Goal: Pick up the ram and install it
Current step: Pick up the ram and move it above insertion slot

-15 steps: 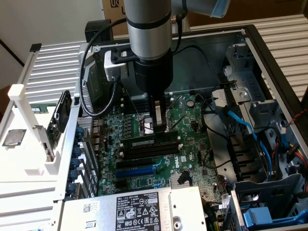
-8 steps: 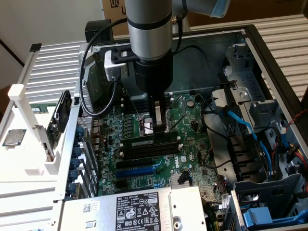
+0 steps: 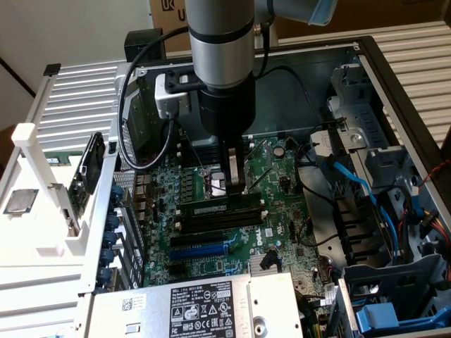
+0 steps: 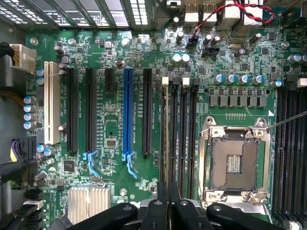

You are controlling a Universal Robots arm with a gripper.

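Gripper [image 4: 168, 205] is clamped on the ram [image 4: 166, 143], which stands edge-on among the black memory slots [image 4: 185, 143] beside the CPU socket [image 4: 235, 160], at the one farthest from it; pickup looks done and seating is in hand. Seating would seem to call for straight, even pressure, the stick kept in line with that slot.

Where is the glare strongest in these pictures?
Exterior view: the strongest glare is a bright streak down the arm's silver casing; the white stand also looks washed out. Wrist view: light falls evenly on the motherboard; only the metal socket frame glints.
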